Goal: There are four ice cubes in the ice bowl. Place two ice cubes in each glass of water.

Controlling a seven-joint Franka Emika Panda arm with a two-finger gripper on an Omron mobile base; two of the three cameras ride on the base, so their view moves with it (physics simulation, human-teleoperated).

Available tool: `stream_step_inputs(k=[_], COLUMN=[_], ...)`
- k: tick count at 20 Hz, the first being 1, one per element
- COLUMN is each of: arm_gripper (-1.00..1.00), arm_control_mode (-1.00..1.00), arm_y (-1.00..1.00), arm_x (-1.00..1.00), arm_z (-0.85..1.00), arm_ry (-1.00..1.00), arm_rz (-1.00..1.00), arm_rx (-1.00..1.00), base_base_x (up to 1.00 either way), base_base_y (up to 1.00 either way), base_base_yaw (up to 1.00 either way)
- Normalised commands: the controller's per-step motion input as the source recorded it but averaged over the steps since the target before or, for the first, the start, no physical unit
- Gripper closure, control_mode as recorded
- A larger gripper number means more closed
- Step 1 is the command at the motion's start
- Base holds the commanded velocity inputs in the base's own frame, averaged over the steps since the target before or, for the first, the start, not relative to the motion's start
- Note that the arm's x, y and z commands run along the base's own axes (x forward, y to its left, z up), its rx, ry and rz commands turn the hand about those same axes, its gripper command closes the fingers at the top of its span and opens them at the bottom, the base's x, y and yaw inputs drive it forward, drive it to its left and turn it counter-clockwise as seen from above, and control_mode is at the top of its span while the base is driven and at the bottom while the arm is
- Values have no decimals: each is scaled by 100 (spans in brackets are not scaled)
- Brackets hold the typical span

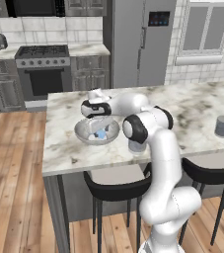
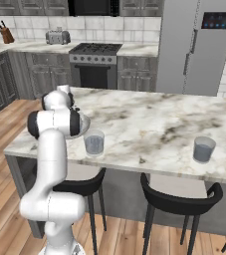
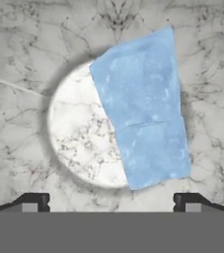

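While fingers point(image 3: 111, 201) gape over ice bowl point(image 1: 82, 133), stools point(image 1: 114, 190) below.

From my left base camera I look forward and down from behind the arm, which rises at lower right, over the marble island point(image 1: 192, 106) toward the stove point(image 1: 43, 69) and fridge. My right base camera faces the same island from the other side, arm at lower left. Both share the countertop and back wall. My hand camera looks straight down, very close, into the ice bowl point(image 3: 64, 148).
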Motion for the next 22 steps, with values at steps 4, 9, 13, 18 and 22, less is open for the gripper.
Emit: stream_step_inputs(k=[4,9,13,18,22], arm_gripper=[-100,-100,-100,-100,-100], arm_control_mode=[-100,-100,-100,-100,-100], arm_y=[-1,0,0,0,0], arm_x=[32,38,12,0,-3], arm_z=[-30,-14,-20,-25,-2], arm_ry=[0,0,0,0,0], arm_rz=[1,2,3,3,3], arm_rx=[-2,-3,-2,-3,-3], base_base_x=[0,0,0,0,0], base_base_y=[0,0,0,0,0], base_base_yaw=[0,0,0,0,0])
